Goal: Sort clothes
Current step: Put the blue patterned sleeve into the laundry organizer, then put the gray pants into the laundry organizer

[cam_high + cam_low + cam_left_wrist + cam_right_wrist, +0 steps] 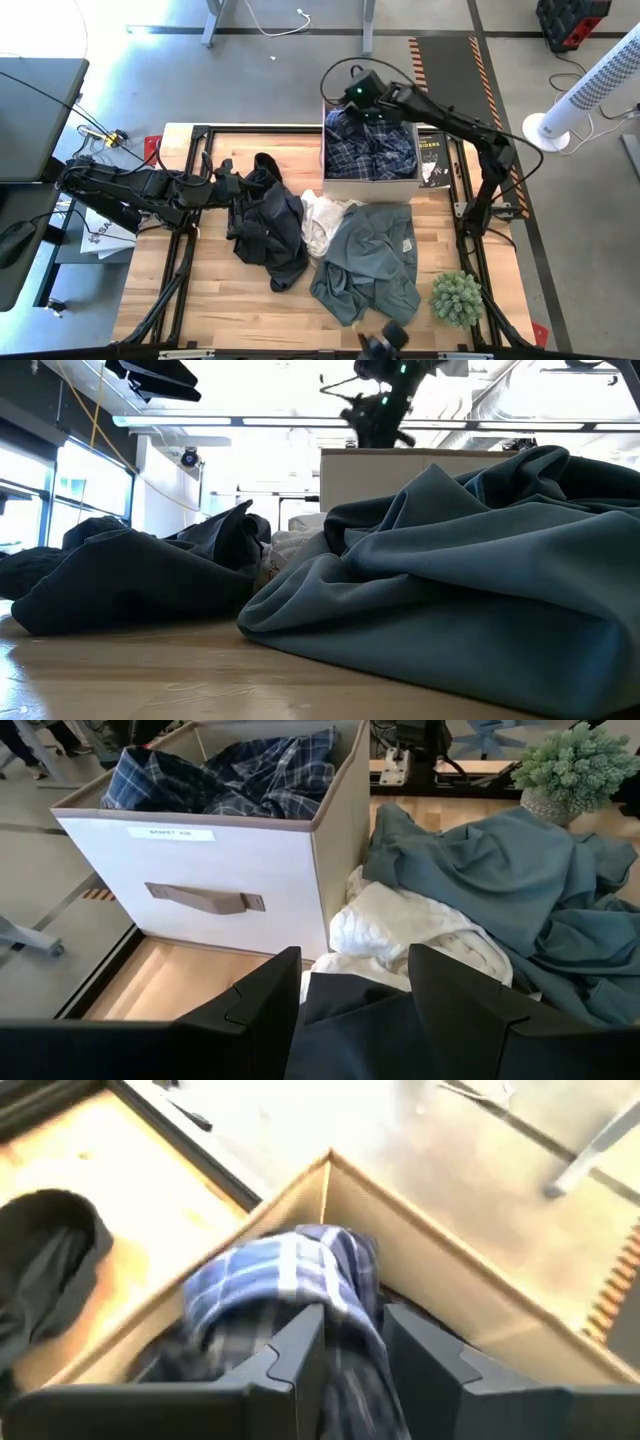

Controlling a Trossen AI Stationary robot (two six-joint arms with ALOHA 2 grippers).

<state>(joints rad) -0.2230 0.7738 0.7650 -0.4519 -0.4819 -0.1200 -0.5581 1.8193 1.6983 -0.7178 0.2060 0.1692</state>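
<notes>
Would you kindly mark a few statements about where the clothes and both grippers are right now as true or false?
1. The plaid shirt lies in the fabric box. True.
2. The left gripper is over the box. False: it is at the black garment on the table; the right gripper is over the box.
3. The white garment lies between the black one and the grey-green garment. True.
4. The green plant sits inside the box. False: it stands on the table near the grey-green garment.
</notes>
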